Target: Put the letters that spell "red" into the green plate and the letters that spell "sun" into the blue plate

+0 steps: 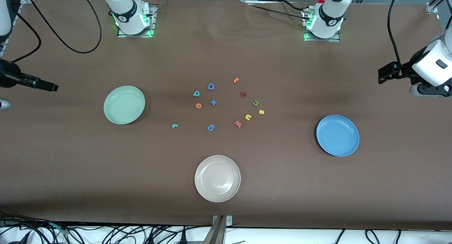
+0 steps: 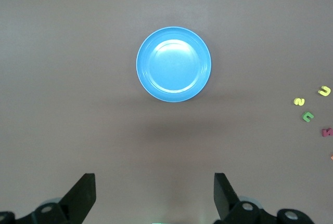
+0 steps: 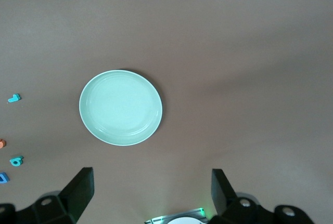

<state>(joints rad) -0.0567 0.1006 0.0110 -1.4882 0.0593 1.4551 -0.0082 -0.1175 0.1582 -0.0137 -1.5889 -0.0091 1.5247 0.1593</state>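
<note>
Fingers spread wide on both: left gripper high over the table by the empty blue plate, right gripper likewise by the empty green plate. All letters lie loose mid-table. Nothing started, I judge. First pick: teal r, needing a low, narrow pinch.
</note>
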